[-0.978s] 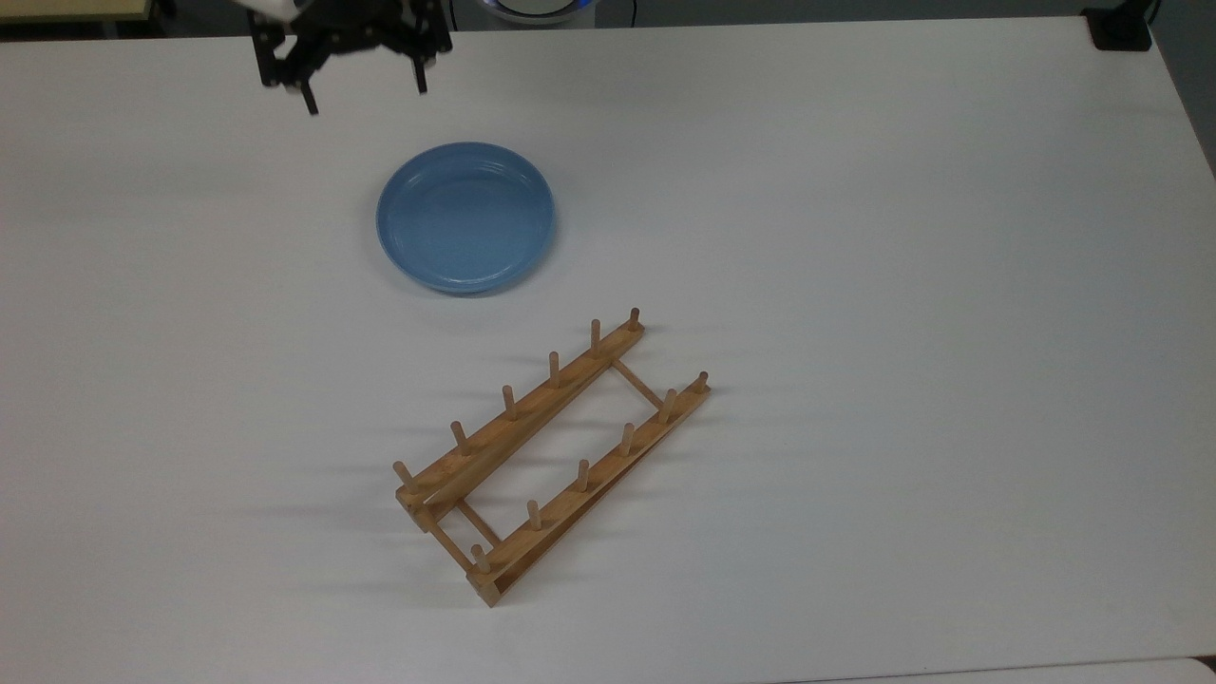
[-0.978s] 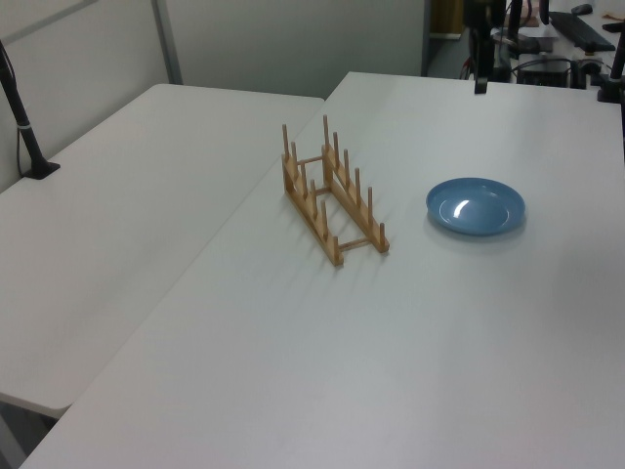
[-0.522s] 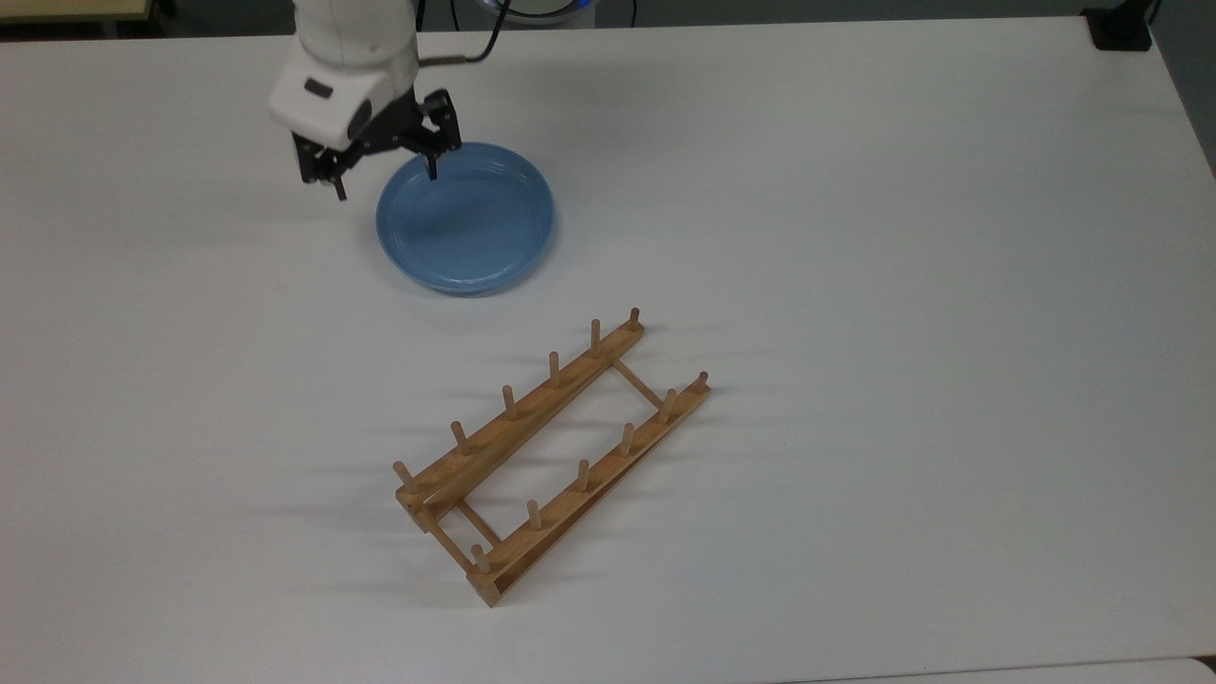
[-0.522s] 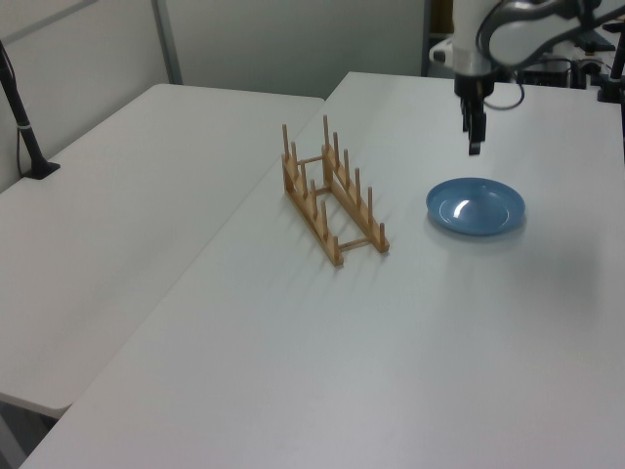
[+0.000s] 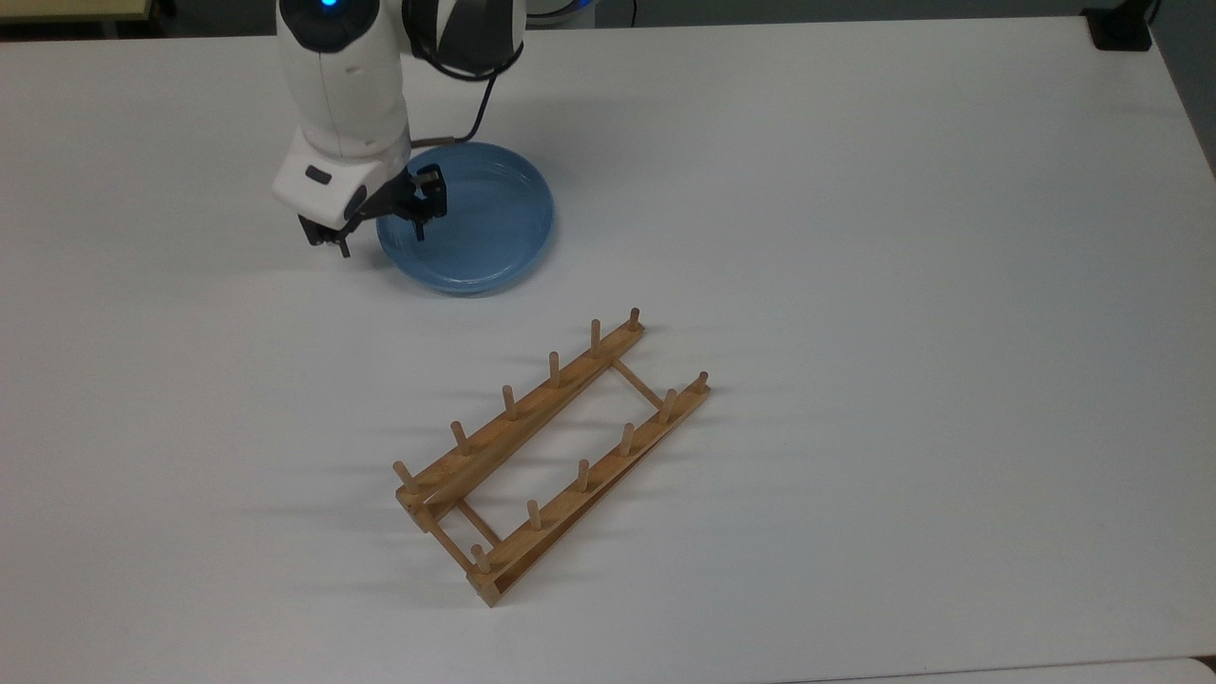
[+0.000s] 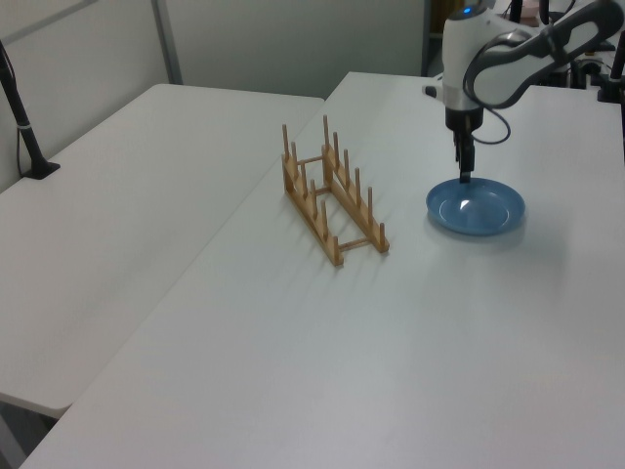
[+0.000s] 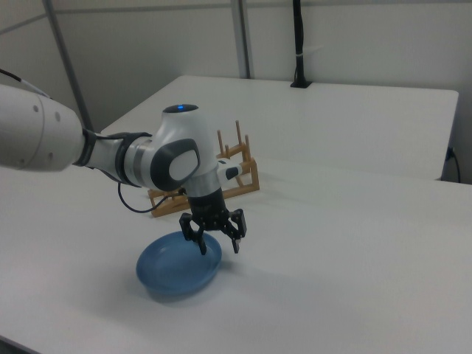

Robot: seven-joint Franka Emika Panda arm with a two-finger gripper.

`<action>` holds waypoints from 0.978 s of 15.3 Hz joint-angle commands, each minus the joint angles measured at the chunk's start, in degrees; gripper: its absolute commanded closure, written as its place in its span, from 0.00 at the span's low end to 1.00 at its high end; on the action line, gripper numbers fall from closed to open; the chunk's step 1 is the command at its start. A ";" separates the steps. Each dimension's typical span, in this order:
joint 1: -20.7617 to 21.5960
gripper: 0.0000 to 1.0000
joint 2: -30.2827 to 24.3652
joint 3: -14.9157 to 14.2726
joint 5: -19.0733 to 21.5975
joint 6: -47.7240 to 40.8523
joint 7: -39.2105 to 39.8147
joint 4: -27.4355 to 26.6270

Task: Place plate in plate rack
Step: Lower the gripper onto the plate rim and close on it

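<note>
Plate [image 5: 480, 223] glossy, rigid, likely slippery (breakable too); rim only handhold. Claw [image 5: 378, 234] spread wide, straddling rim, empty.

You have a glossy light-blue plate [image 5: 475, 217] on a plain white table [image 5: 855, 237]. The plate rack [image 5: 546, 456] is light-brown wood. Your arm [image 5: 342, 85] is white with a blue light on top, its gripper [image 5: 378, 233] black.

My arm [image 5: 342, 85] covers the plate [image 5: 484, 228] rim at the top view's left — contact there cannot be confirmed. In the right view my arm partly hides the plate rack [image 7: 236, 173].
</note>
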State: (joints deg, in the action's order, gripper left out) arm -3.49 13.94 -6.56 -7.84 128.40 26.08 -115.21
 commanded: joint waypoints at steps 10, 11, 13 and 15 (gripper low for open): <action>0.94 0.94 1.44 -0.12 -1.57 3.17 -6.56 0.34; 0.85 0.98 1.18 -0.12 -1.57 3.17 -6.56 0.34; 0.68 0.99 -0.13 -0.12 -1.57 3.08 -5.95 0.52; 0.41 1.00 -1.10 -0.12 -1.74 2.82 -3.50 0.61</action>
State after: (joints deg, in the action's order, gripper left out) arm -3.28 15.03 -6.37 -7.95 130.86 21.48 -113.91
